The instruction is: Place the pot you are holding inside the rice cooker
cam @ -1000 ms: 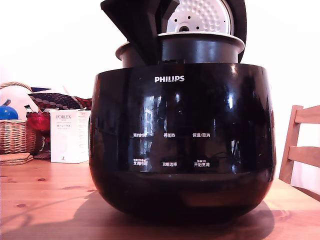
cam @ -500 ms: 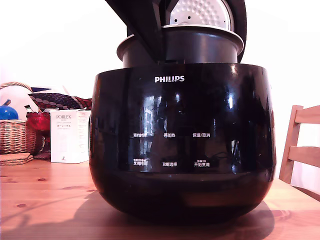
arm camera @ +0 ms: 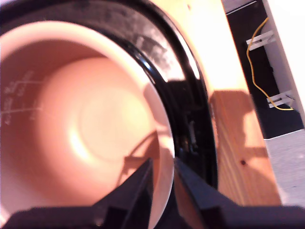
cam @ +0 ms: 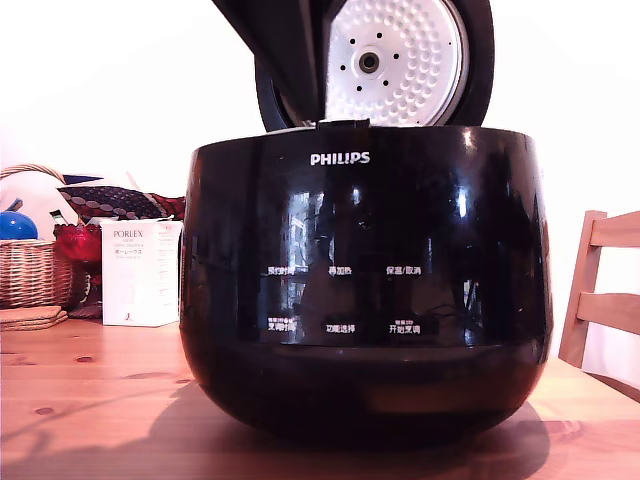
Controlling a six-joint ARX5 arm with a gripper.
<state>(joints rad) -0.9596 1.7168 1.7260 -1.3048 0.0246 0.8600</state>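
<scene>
Exterior view: glossy black bowl-shaped Philips rice cooker (cam: 365, 290) on wooden table (cam: 90, 400), lid up; pot hidden. Wrist view: black two-fingered gripper (arm camera: 163, 179) clamped on round metal pot's (arm camera: 81, 119) rim, pot seated inside cooker

Glossy rice cooker (cam: 365, 290) — wooden table (cam: 90, 400)

Your gripper (arm camera: 163, 179) reaches down from above, its two dark fingers (arm camera: 136, 188) pointing into the rice cooker (cam: 365, 280). The fingers stand close together, one on the inside and one on the outside of the pot (arm camera: 86, 124) wall, pinching its rim. In the exterior view your arm (cam: 275, 55) comes in from the top as a dark slanted shape above the cooker's opening.
</scene>
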